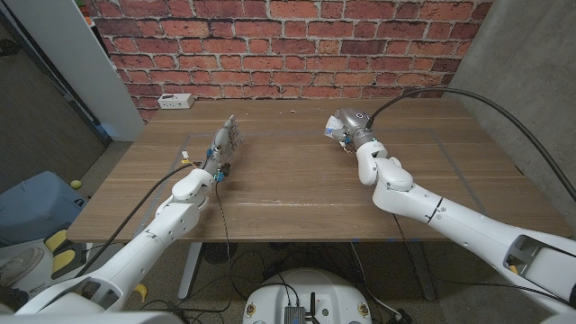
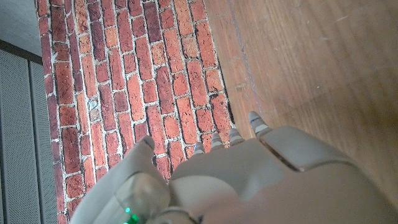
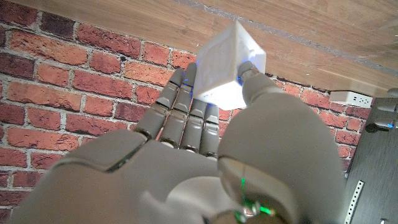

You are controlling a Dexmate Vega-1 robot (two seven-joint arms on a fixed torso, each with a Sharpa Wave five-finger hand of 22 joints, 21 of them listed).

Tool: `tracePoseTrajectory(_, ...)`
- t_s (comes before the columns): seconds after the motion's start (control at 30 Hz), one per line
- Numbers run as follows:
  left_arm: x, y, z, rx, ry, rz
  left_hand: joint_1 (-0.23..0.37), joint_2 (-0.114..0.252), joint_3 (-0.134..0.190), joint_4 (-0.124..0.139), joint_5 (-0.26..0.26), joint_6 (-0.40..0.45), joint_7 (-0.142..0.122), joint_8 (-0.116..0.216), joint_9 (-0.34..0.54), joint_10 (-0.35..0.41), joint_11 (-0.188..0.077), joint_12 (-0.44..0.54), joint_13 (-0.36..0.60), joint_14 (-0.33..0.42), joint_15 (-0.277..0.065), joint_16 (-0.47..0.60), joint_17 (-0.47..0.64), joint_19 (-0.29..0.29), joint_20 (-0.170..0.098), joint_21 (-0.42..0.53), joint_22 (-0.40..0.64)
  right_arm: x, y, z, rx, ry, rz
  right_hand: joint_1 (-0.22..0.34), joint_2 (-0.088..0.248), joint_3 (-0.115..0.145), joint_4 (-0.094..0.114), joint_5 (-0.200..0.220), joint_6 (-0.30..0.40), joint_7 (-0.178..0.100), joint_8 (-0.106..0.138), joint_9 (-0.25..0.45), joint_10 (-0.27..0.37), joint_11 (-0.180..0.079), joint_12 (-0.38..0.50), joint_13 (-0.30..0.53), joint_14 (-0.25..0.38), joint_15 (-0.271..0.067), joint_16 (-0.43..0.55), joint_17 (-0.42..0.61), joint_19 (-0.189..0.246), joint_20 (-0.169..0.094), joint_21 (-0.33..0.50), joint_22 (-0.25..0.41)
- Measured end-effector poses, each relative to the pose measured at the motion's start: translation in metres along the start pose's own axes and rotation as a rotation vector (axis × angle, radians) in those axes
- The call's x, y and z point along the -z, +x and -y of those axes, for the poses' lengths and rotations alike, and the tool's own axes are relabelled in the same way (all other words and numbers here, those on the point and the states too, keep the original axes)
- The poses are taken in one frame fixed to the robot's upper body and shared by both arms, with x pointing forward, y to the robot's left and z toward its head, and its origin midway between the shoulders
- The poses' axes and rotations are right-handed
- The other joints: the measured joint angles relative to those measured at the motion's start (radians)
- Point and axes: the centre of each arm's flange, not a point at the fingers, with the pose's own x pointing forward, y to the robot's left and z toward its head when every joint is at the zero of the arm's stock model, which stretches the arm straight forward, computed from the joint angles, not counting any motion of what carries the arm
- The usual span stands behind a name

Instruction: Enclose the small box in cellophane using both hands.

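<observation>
My right hand (image 1: 349, 133) is raised over the far middle of the table and holds the small white box (image 1: 335, 129) between its fingers and thumb. In the right wrist view the box (image 3: 227, 65) sits at the fingertips (image 3: 186, 78), with the table just beyond it. My left hand (image 1: 222, 146) is at the table's left part with its fingers stretched out and nothing in it; the left wrist view shows the same straight fingers (image 2: 254, 121). Faint glossy lines across the tabletop (image 1: 288, 184) suggest a clear cellophane sheet, but its edges are hard to make out.
A white power strip (image 1: 175, 101) lies at the table's far left corner against the brick wall (image 1: 288, 45). A blue bin (image 1: 36, 207) stands on the floor to the left. Cables trail from both arms.
</observation>
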Motion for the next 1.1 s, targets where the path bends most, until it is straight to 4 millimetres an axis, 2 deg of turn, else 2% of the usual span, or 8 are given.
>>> tracePoseTrajectory(0.97, 0.004, 0.003, -0.003, -0.002, -0.005, -0.008, 0.000, 0.000, -0.004, -0.004, 0.000, 0.000, 0.000, 0.000, 0.000, 0.000, 0.000, 0.000, 0.000, 0.000, 0.000, 0.000, 0.000, 0.000, 0.000, -0.003, 0.000, -0.034, 0.002, -0.018, -0.096, 0.010, 0.157, 0.002, -0.002, 0.000, 0.000, 0.000, 0.002, -0.002, -0.006, 0.000, 0.003, -0.003, 0.006, 0.000, 0.007, -0.001, -0.012, 0.007, 0.000, 0.000, 0.008, 0.000)
tracePoseTrajectory(1.1, 0.004, 0.002, -0.003, -0.002, -0.006, -0.009, 0.000, 0.000, -0.004, -0.004, 0.000, 0.000, 0.000, 0.000, 0.000, 0.000, 0.000, 0.000, 0.000, 0.000, 0.000, 0.000, 0.000, 0.000, 0.000, -0.003, 0.000, -0.038, 0.002, -0.022, -0.112, 0.013, 0.171, 0.002, -0.002, 0.000, 0.000, 0.000, 0.011, 0.007, -0.009, 0.000, 0.003, -0.003, 0.006, 0.000, 0.007, -0.001, -0.012, 0.007, 0.000, 0.000, 0.008, 0.000)
